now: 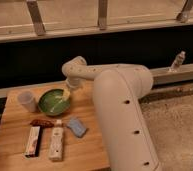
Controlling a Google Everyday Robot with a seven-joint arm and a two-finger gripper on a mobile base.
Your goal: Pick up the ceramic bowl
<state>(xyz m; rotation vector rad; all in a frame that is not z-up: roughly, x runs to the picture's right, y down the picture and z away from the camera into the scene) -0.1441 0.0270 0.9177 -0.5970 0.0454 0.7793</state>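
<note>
Reaches with the arm from the near-right side of the desk, bends sharply above the far edge, turns the wrist downward. Hangs the gripper low over the right rim of the ceramic bowl, set near the far edge, just beside a small white cup toward the far-left corner. Holds the jaws open; cannot tell whether touching the rim.

The hand hides part of the ceramic bowl at its right rim. The arm covers the right of the counter, cut off below.
</note>
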